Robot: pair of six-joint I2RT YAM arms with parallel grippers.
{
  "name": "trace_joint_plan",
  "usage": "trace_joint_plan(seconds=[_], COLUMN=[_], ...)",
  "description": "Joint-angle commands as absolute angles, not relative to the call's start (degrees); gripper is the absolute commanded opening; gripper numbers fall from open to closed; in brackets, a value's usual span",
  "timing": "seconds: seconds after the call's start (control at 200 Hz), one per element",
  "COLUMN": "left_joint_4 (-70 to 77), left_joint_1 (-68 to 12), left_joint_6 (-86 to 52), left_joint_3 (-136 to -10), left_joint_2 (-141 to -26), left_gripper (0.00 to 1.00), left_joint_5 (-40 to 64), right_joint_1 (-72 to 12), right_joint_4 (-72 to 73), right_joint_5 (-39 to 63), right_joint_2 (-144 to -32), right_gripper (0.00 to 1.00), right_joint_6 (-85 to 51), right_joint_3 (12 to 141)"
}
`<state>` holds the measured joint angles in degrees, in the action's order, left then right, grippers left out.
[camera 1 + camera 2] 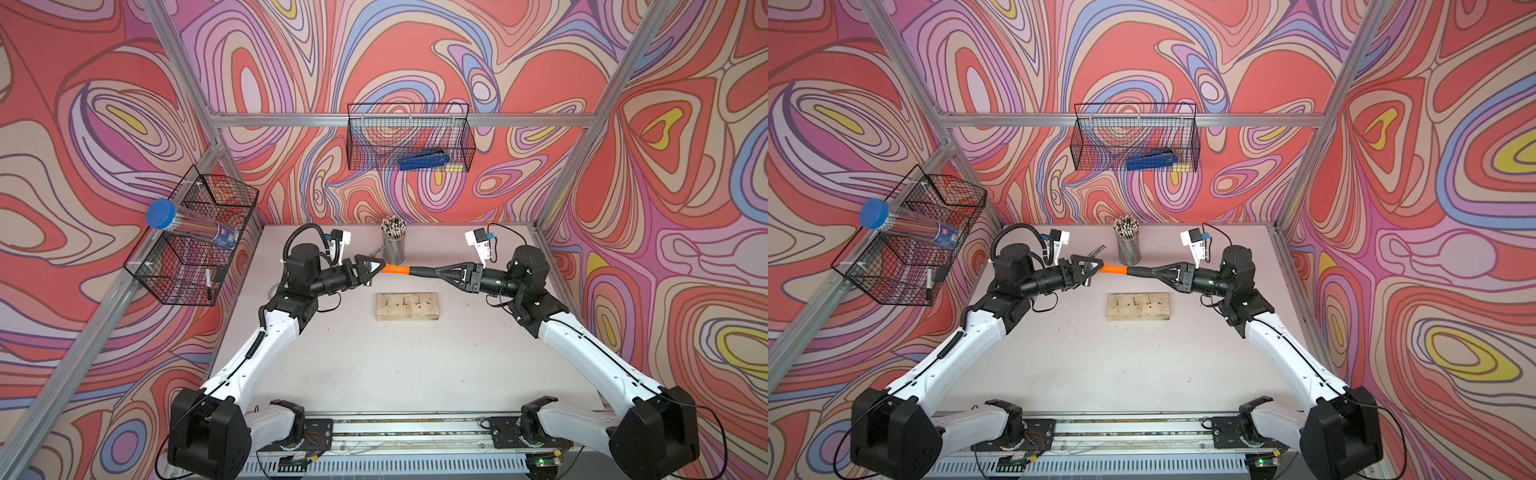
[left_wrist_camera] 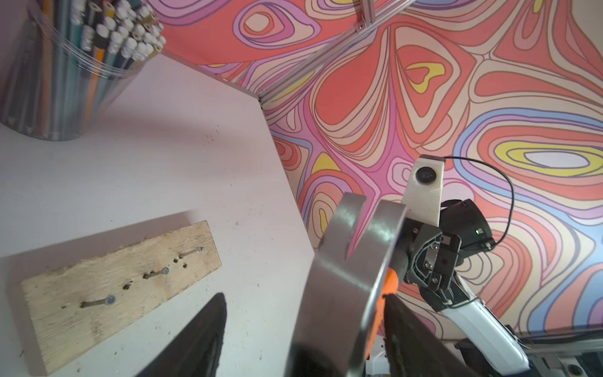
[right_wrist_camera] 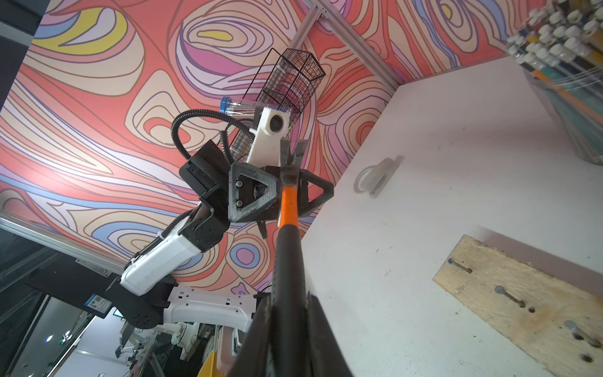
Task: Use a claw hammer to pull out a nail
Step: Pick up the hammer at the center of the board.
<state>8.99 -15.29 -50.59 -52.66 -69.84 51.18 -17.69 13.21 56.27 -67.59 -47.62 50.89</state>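
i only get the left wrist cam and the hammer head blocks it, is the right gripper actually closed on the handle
Observer: Yes. The right gripper is shut on the black handle of the claw hammer; both top views show it.
Operator: ok, anything on the table that i cant see from here
Observer: A clear tape roll sits on the table beside the left arm, near the left edge.
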Motion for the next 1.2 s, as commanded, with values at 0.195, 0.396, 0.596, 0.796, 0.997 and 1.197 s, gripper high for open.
trace_joint_plan(seconds=[0.195,0.396,0.596,0.796,0.997,1.197], left_joint_4=[34.79,44.27,50.34,49.89,48.32,51.19], left_joint_1=[-15.0,-14.95,-14.99,-14.98,-15.02,-15.03], left_joint_6=[-67.47,-74.33,-77.59,-76.87,-75.31,-76.38], left_joint_3=[-48.33,-47.17,-43.58,-39.73,-37.58,-36.3], left_joint_2=[-73.46,-76.41,-76.89,-74.61,-72.52,-72.01], left_gripper=[0.36,0.0,0.0,0.0,0.0,0.0], left_joint_5=[62.04,62.17,55.97,47.88,42.6,40.66], right_joint_1=[-17.4,-16.8,-16.34,-16.04,-14.52,-14.07], right_joint_4=[22.24,23.22,24.95,24.07,20.78,21.0], right_joint_5=[61.32,60.92,56.7,51.07,44.44,41.44], right_joint_2=[-68.22,-69.43,-69.27,-69.27,-67.65,-66.09], right_gripper=[0.0,0.02,0.44,0.6,0.95,0.9], right_joint_6=[-49.9,-51.02,-52.18,-52.65,-51.91,-52.56], right_joint_3=[53.0,53.29,51.99,50.0,47.24,44.83])
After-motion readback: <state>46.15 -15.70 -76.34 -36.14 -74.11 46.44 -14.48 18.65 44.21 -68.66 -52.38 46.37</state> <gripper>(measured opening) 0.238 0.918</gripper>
